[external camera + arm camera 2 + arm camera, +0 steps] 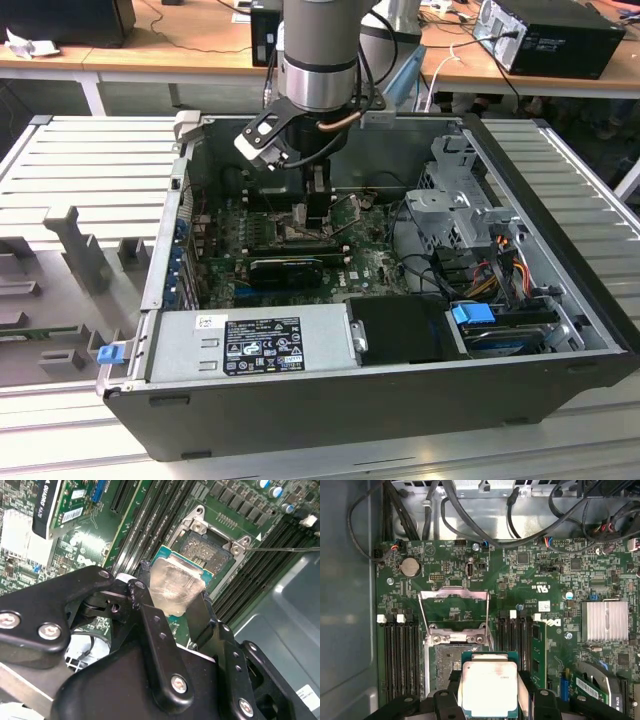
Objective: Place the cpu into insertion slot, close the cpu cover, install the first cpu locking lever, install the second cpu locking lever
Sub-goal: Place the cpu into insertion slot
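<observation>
My gripper [489,702] is shut on the cpu [487,680], a square chip with a silver top on a green base, one black finger on each side. The cpu [172,580] hangs just over the near edge of the insertion slot [210,547], offset from its centre; I cannot tell whether they touch. The dark insertion slot [445,662] lies open, and the cpu cover [454,594] stands flipped up behind it, thin wire levers along its sides. In the exterior view the gripper [318,205] reaches down into the open computer case above the motherboard [370,265].
Black memory slots [400,655] flank the socket on both sides. A graphics card [290,270], a silver heatsink [605,622], the power supply [260,345] and the drive cage [460,200] crowd the case. Cables [470,510] hang along the far wall.
</observation>
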